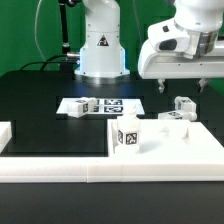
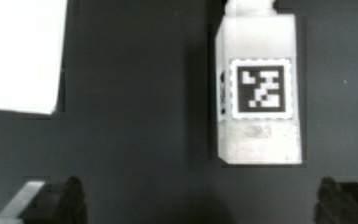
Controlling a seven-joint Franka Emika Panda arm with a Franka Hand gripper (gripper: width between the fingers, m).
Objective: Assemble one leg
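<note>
A white leg (image 2: 259, 90) with a black-and-white tag lies on the black table in the wrist view, ahead of my open, empty gripper (image 2: 197, 205). One dark finger (image 2: 51, 200) shows at each side of the frame. In the exterior view my gripper (image 1: 182, 72) hangs well above two legs (image 1: 183, 105) lying at the right. Another leg (image 1: 127, 138) stands upright on the large white panel (image 1: 180, 155) at the front. A fourth leg (image 1: 82, 104) rests at the marker board.
The marker board (image 1: 110, 105) lies flat in the middle of the black table, in front of the robot base (image 1: 100, 50). The white panel's raised edge (image 1: 5, 135) reaches up at the exterior view's left. A white surface (image 2: 16, 60) shows in the wrist view.
</note>
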